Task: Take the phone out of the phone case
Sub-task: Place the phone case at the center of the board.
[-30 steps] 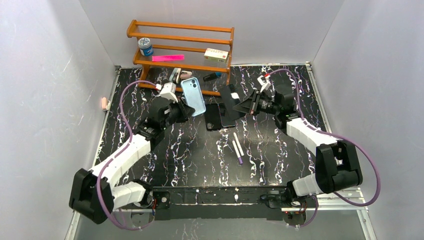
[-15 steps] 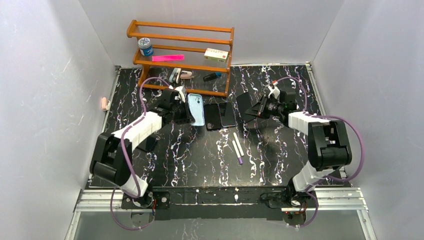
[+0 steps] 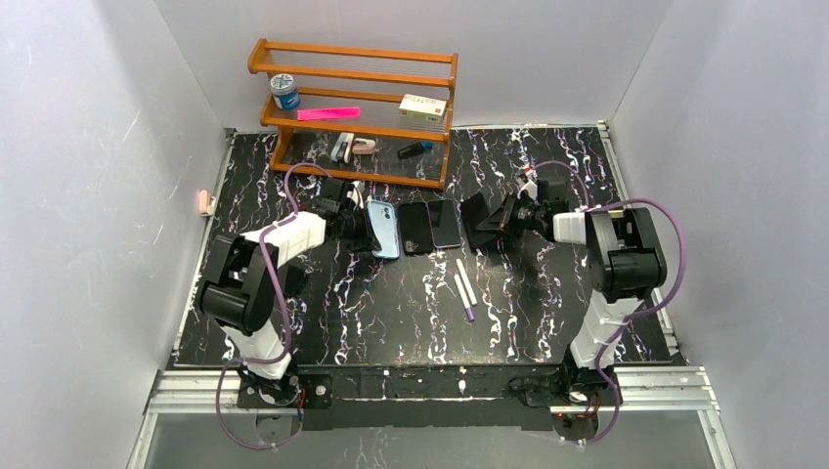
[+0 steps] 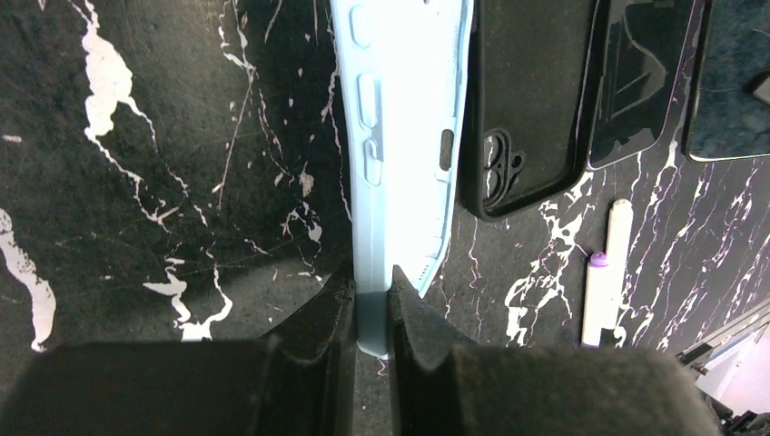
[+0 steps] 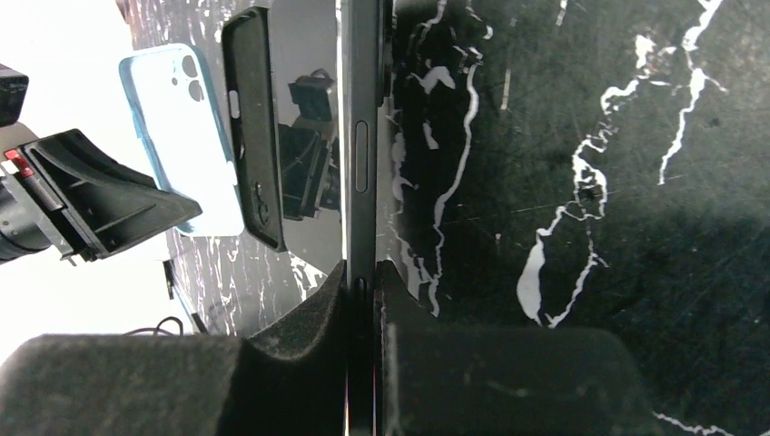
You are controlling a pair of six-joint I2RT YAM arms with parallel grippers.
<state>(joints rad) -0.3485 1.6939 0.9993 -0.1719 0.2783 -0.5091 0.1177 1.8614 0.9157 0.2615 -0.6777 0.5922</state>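
the left gripper (image 4: pixel 370 289) is clamping the light blue phone case (image 4: pixel 399 136) on edge at frame centre; the right gripper (image 5: pixel 361 283) is pinching a dark phone (image 5: pixel 361 136), seemingly bare, further right. separation is looking done; setting both down is remaining.

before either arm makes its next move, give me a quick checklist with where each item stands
1. Grip of the left hand on the blue case: ok, shut.
2. Grip of the right hand on the phone: ok, shut.
3. Separation of the phone from the blue case: ok, a black case lies between them.
4. Contact of the blue case with the table: cannot tell.
5. Clearance of the pens from both hands: ok, they lie nearer the bases.
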